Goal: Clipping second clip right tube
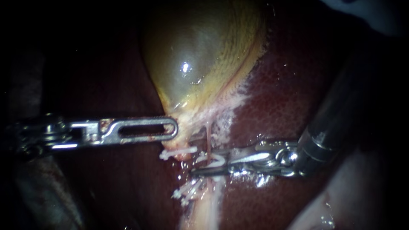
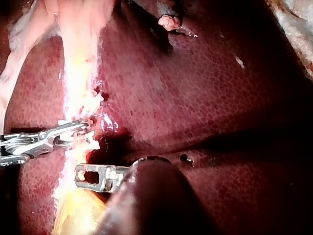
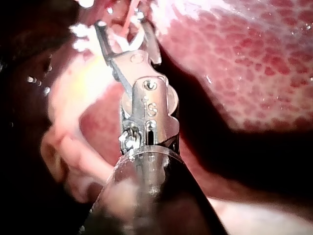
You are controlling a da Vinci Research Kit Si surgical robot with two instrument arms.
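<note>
Endoscope view, right instrument (image 1: 203,164), jaws gripping clip (image 1: 215,160) astride tube (image 1: 208,137), left instrument (image 1: 172,128), hold on gallbladder (image 1: 200,55) unclear

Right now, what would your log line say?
step: clipping | right instrument: holds open clip around thin red tube | left instrument: at gallbladder neck | clip not yet closed
</note>
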